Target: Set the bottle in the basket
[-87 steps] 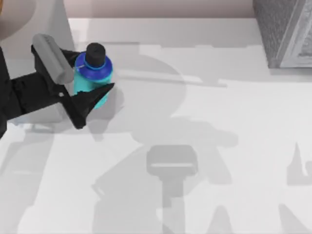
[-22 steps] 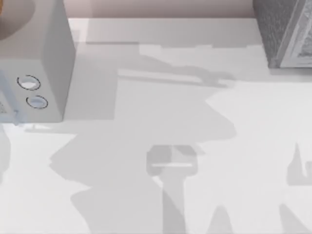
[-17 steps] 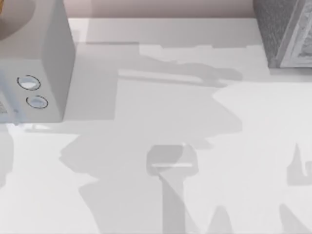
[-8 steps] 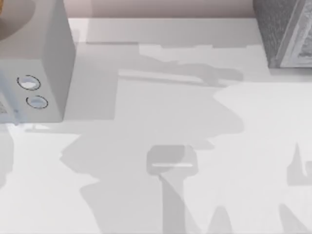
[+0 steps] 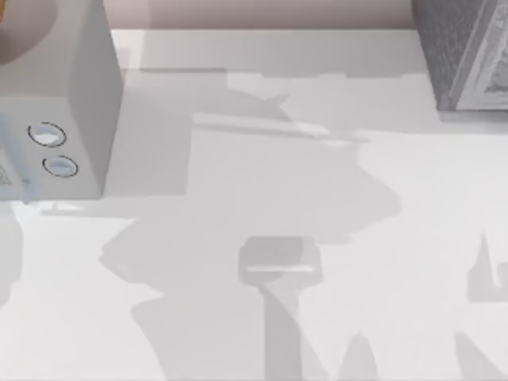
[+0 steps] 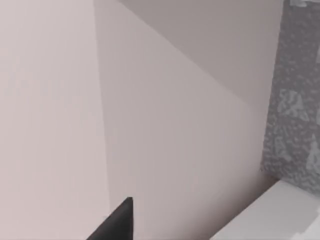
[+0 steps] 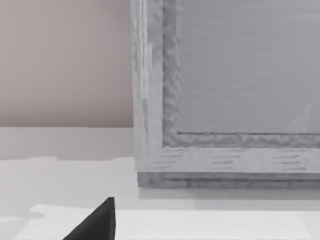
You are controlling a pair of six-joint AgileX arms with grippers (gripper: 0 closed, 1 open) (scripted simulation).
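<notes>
The bottle is out of view. A grey cabinet with a rough textured wall stands at the table's far right corner. It appears again in the left wrist view as a speckled grey wall (image 6: 295, 100) against the pink backdrop. In the right wrist view the cabinet (image 7: 225, 100) is close, with its pale rim and grey inner panel facing the camera. A black tip of my left gripper (image 6: 117, 222) pokes into the left wrist view, held high before the wall. A black tip of my right gripper (image 7: 95, 222) hangs low over the white table, short of the cabinet.
A grey box (image 5: 59, 103) with two round lenses sits at the top view's left edge, looming large. Broad arm shadows lie across the white table (image 5: 317, 333). The pink back wall (image 5: 262, 12) runs behind the table.
Five seconds ago my left gripper held the bottle at the table's far left; both have since left the top view, and the grey box there is no longer partly hidden. Arm shadows shifted slightly.
</notes>
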